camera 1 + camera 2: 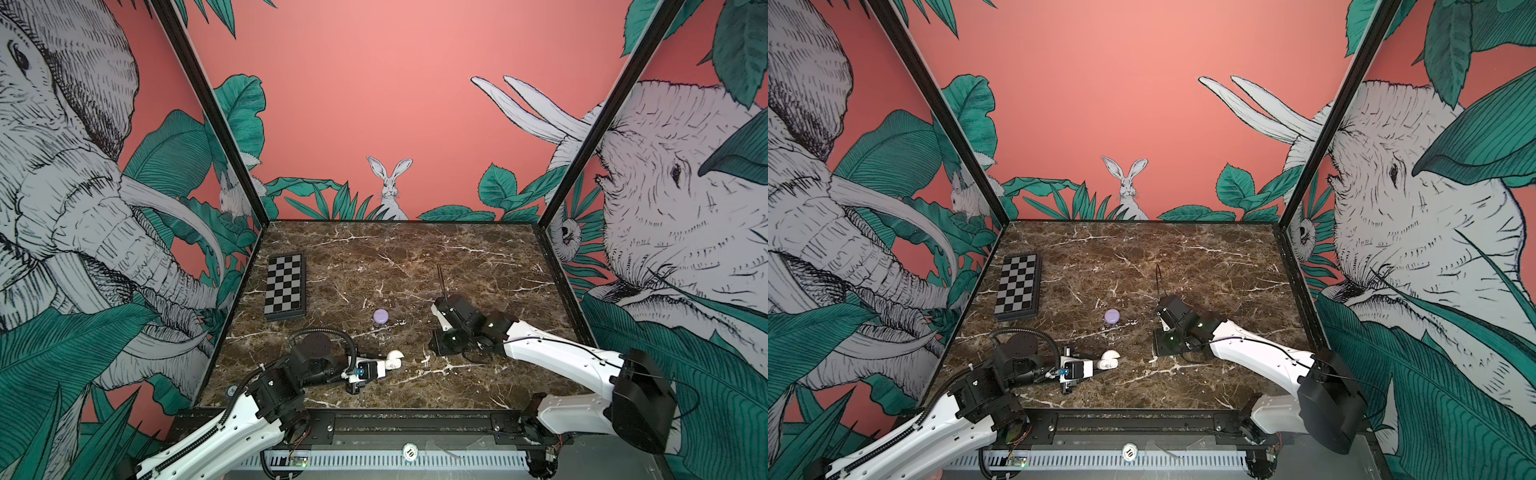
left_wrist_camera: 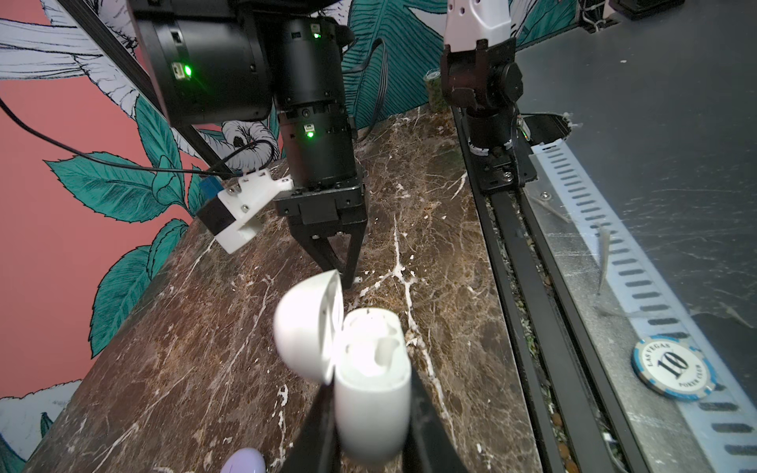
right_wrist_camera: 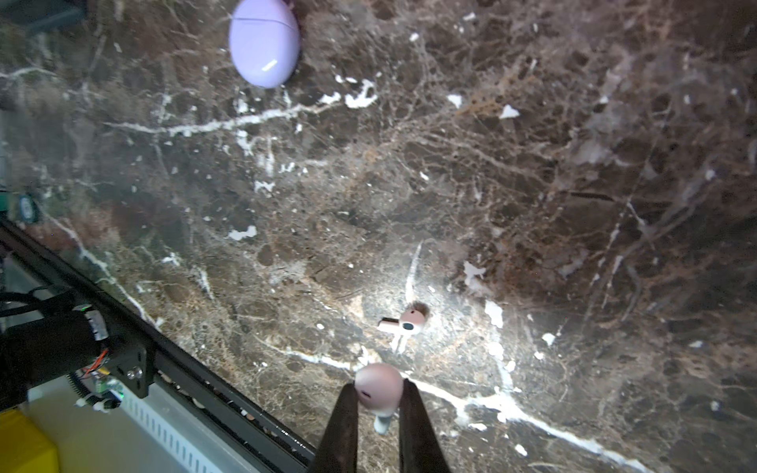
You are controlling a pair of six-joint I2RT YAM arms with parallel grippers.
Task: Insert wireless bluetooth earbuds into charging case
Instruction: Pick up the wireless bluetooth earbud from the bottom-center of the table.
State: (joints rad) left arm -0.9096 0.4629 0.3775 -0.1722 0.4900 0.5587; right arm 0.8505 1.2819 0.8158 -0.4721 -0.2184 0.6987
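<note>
Left fingers (image 2: 426,438) clamped on the body of the white charging case (image 2: 370,393), lid (image 2: 305,327) hinged open, near the front edge of the desk (image 1: 415,257). Right fingers (image 3: 342,434) pinching a pale earbud (image 3: 377,391) by its head, stem running back between them. Second earbud (image 3: 403,323) lies on the desk close by. Closed lilac case (image 1: 381,316) sits mid-desk, apart from both arms. Chessboard (image 1: 286,286) rear-left, well apart.
</note>
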